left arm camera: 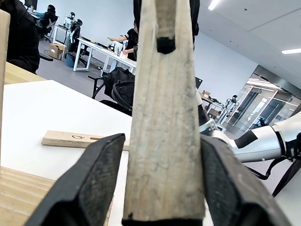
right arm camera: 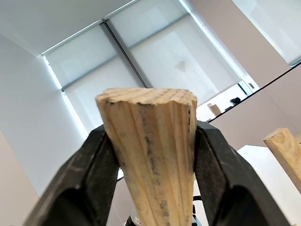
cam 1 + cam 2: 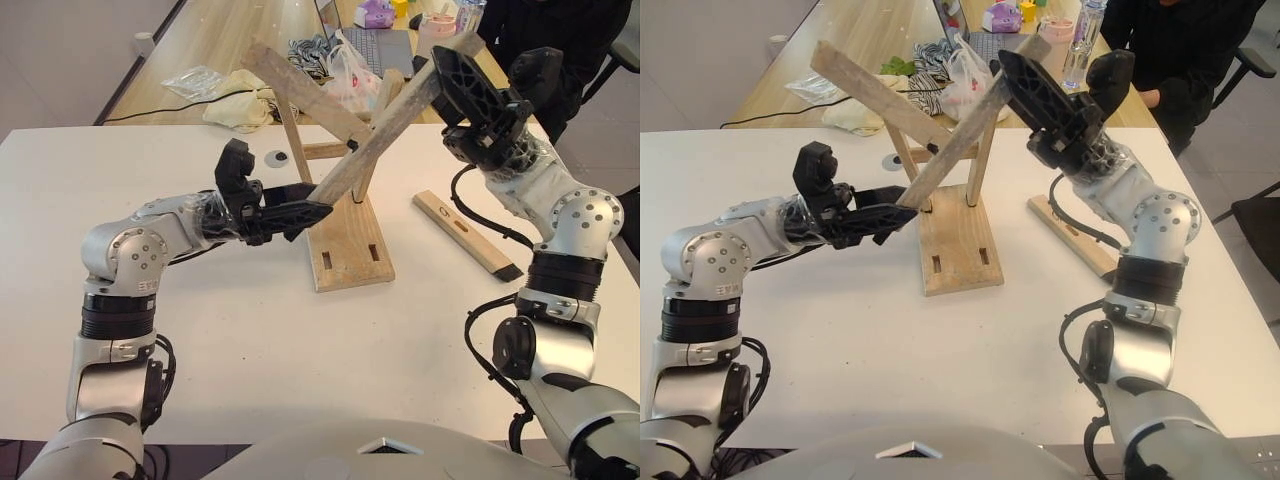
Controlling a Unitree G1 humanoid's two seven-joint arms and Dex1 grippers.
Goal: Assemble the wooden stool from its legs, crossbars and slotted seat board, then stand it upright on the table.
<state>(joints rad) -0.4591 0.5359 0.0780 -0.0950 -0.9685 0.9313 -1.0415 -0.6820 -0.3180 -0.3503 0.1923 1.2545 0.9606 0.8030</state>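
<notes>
Stool, wooden, part-built. Slotted seat board (image 3: 350,265) lies flat on the white surface (image 3: 250,340). We count at least two legs standing from it, a slanted leg (image 3: 300,90) among them, with a short crossbar (image 3: 325,151) between; how firmly they are seated we cannot tell. Further leg (image 3: 390,127) is held aloft on a slope. Left claw (image 3: 312,200) is closed on its lower end, just above the board; right claw (image 3: 455,70) is closed on its upper end. One slotted bar (image 3: 460,230) lies loose to the right. We judge the build roughly midway: this leg, the loose bar and uprighting are outstanding.
</notes>
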